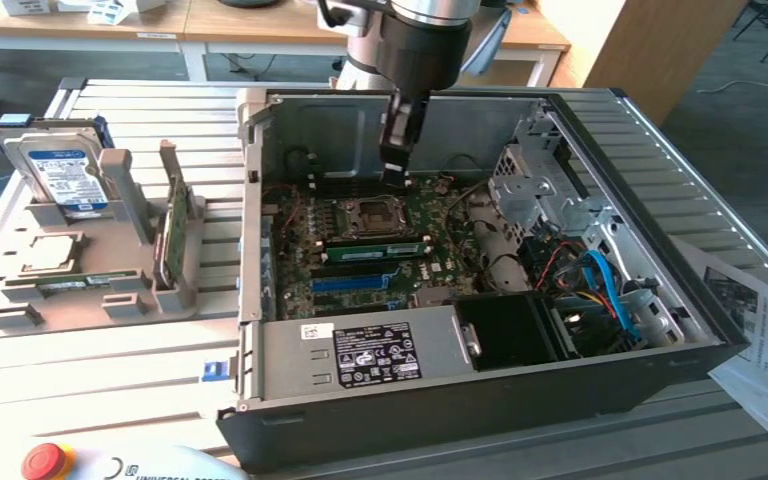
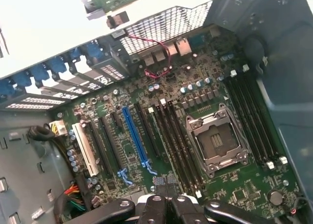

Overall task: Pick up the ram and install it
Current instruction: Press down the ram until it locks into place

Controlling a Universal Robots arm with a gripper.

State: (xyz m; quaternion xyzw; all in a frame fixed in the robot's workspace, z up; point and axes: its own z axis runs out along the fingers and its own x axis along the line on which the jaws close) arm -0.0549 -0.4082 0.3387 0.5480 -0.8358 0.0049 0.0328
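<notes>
Overhead, the hand [image 1: 402,150] hangs clenched and empty inside the open computer case [image 1: 704,300]; the ram [image 1: 375,250] lies seated on the motherboard [image 1: 357,290], at six o'clock from the processor socket [image 1: 371,212].

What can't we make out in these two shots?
- Claw tips, exterior view: dark against the case back wall, so anything held is unclear.
- Claw, wrist view: cut off by the picture's edge.
- Power supply label, exterior view: print too small.
- Ram seating, exterior view: too small to judge.

Lab/workshop: slatted bench [image 1: 117,350], open PC case [image 1: 491,390], e-stop [image 1: 45,460].
</notes>
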